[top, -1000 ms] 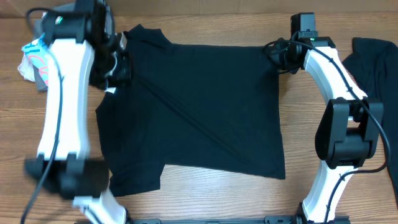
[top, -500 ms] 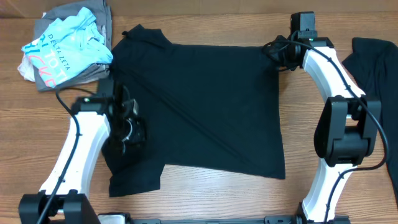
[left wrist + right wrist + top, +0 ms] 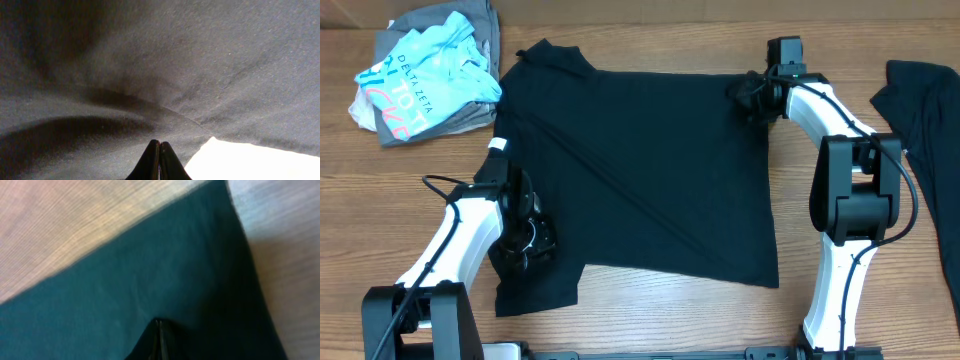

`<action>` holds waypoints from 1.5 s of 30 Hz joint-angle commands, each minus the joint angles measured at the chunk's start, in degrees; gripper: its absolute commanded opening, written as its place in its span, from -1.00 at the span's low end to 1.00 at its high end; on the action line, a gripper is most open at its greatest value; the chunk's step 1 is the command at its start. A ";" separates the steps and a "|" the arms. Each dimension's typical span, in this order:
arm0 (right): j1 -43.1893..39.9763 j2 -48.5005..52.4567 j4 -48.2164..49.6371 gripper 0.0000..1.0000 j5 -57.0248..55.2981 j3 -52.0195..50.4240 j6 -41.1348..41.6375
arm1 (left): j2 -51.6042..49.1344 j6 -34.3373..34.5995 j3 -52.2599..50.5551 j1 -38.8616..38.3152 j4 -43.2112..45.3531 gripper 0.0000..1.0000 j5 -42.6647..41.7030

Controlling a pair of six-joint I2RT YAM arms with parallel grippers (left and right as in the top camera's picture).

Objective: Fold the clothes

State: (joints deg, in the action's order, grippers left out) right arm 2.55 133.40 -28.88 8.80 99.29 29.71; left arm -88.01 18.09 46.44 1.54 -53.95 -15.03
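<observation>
The wooden table (image 3: pixel 650 320) runs under both hands. The black T-shirt (image 3: pixel 650 170) lies spread flat on it between them, with a diagonal crease across its body. The right hand (image 3: pixel 748 95) sits on the shirt's far corner, fingers pressed together; whether cloth is caught between them I cannot tell. The left hand (image 3: pixel 525 245) is down on the shirt's near side edge, fingers closed tight, creases in the fabric drawn to their tips. A dark garment (image 3: pixel 930 110) lies outward of the right hand. A pile of light clothes (image 3: pixel 420 85) lies well ahead of the left hand. A small white tag (image 3: pixel 498 147) shows just ahead of the left hand.
</observation>
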 commanded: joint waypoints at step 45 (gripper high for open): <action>-9.29 3.13 -9.92 -0.85 -12.87 7.17 -4.26 | 0.07 3.80 -6.91 0.68 -1.99 -0.79 0.59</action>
State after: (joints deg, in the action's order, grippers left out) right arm -4.97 134.47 -36.27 -1.41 103.53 25.47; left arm -88.01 21.10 39.77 2.02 -55.72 -13.54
